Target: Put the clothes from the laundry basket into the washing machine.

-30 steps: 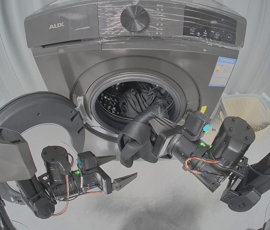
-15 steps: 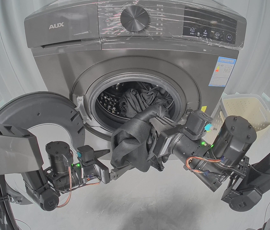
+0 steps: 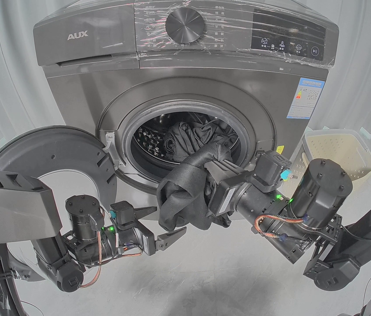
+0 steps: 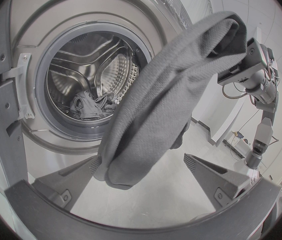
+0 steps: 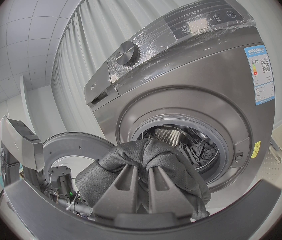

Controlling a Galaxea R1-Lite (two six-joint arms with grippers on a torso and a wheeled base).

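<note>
Head view caught us mid-loading: right jaws pinched the dark garment just outside the washing machine opening, left jaws spread beside its hanging end; next, we judged, push it inside

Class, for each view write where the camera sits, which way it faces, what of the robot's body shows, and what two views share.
Head view: on the head, looking forward and down at the washing machine; both arms show, left gripper open, right gripper clamping the dark garment.
Left wrist view: on the left wrist, facing the open drum; its own fingers show.
Right wrist view: on the right wrist, facing the machine's front; its fingers pinch the garment.
Shared: both wrist views show the garment and the drum.
</note>
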